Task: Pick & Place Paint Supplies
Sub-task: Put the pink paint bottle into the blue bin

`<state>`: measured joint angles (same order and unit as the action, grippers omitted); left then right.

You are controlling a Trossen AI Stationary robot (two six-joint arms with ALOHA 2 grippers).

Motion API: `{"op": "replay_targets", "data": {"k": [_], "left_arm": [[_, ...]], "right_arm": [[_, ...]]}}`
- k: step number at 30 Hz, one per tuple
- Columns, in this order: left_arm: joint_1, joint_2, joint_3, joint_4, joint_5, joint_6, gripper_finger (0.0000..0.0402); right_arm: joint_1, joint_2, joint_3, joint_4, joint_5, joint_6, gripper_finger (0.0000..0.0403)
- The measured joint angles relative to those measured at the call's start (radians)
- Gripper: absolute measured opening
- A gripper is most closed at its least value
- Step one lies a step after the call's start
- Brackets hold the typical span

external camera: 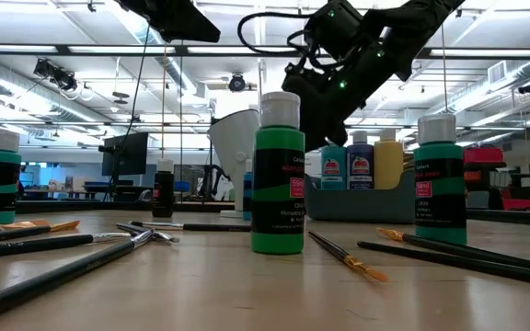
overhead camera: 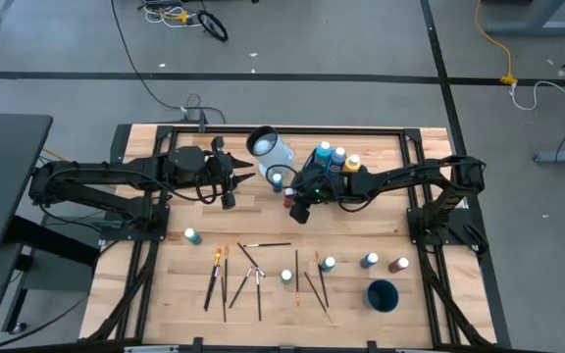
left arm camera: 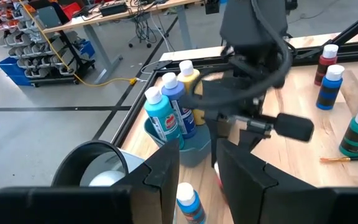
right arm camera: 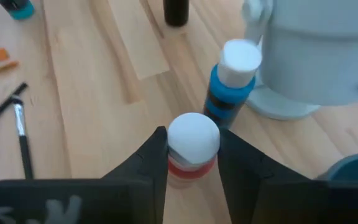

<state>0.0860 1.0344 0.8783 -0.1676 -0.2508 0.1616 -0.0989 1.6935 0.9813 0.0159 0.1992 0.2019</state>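
My right gripper [right arm camera: 192, 163] is shut on a red paint bottle [right arm camera: 191, 167] with a white cap, close to the pale-blue jug [overhead camera: 269, 148] and a blue bottle [right arm camera: 230, 84] standing beside it. My left gripper [left arm camera: 197, 168] hovers mostly closed to the left of the jug, holding nothing. Three bottles stand in the teal tub [overhead camera: 335, 169]. More bottles [overhead camera: 329, 263] stand upright along the near half of the table, and several brushes [overhead camera: 233, 279] lie flat there. My right gripper pinches the red bottle between its two fingers [right arm camera: 156, 155] at the white cap [right arm camera: 193, 135], at the bottle's top. The bottle stays upright in the hold. Its base is hidden by the cap and fingers, so I cannot tell whether it stands on the table.
A dark blue cup [overhead camera: 383, 294] stands at the near right. A black bottle [external camera: 163, 188] stands left of the jug. The two grippers are close together near the jug and tub. Bare wood lies between the tub and the near row of bottles.
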Motion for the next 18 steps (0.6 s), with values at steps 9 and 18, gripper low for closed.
{"op": "replay_targets", "data": {"k": [9, 18], "left_arm": [[0.000, 0.000, 0.000, 0.000, 0.000, 0.000, 0.0116], [0.000, 0.000, 0.000, 0.000, 0.000, 0.003, 0.0116]], "right_arm": [[0.058, -0.210, 0.000, -0.179, 0.136, 0.020, 0.0107], [0.101, -0.386, 0.000, -0.529, 0.211, 0.035, 0.0119]]}}
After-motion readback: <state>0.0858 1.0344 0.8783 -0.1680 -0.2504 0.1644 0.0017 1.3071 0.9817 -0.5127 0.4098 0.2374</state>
